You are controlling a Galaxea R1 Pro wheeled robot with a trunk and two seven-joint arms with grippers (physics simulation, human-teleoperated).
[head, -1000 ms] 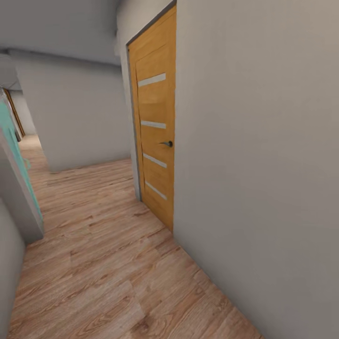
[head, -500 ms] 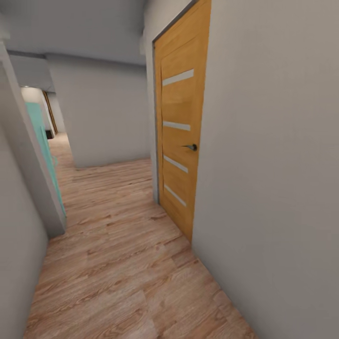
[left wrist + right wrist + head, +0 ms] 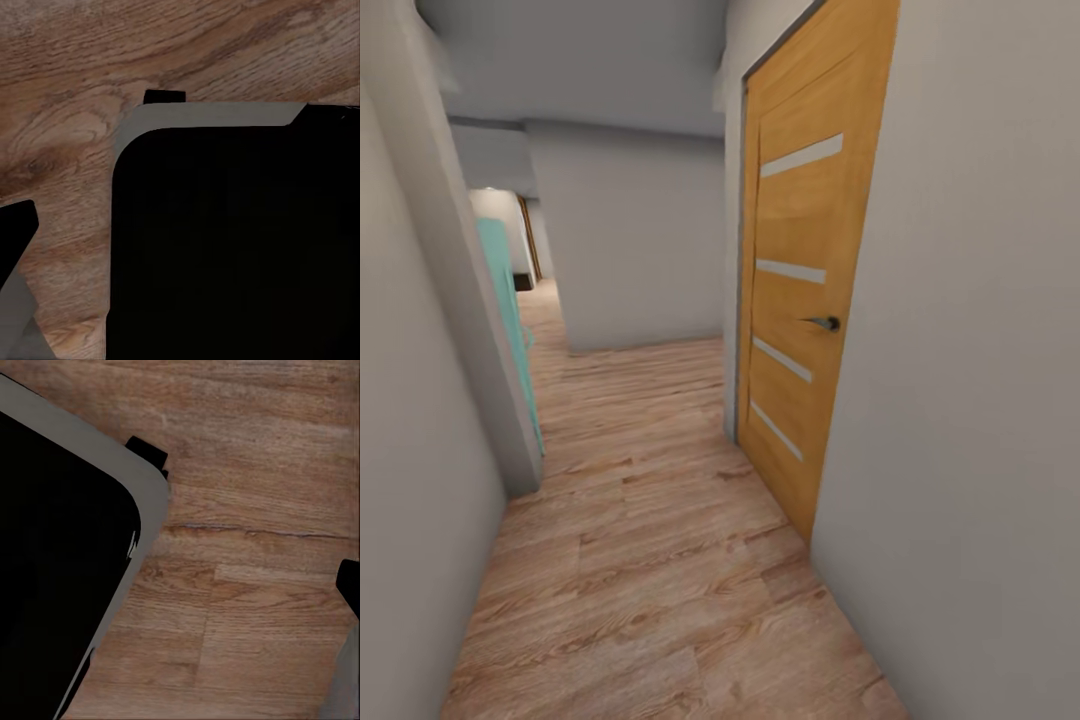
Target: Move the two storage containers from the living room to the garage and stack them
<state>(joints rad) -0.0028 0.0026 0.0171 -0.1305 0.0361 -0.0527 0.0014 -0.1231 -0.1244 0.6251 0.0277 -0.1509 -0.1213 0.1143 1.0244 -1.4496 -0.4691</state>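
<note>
hallway with orange door (image 3: 800, 300) in head view — wrist views show plank floor (image 3: 67, 112); pincer state unclear.

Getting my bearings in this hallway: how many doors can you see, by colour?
Orange-brown wooden door with frosted strips, shut: 1
Teal door, seen edge-on at the left: 1
Dark brown door far down the corridor: 1
Total: 3

Narrow hallway (image 3: 640, 560), shut door (image 3: 800, 300) rt
</note>
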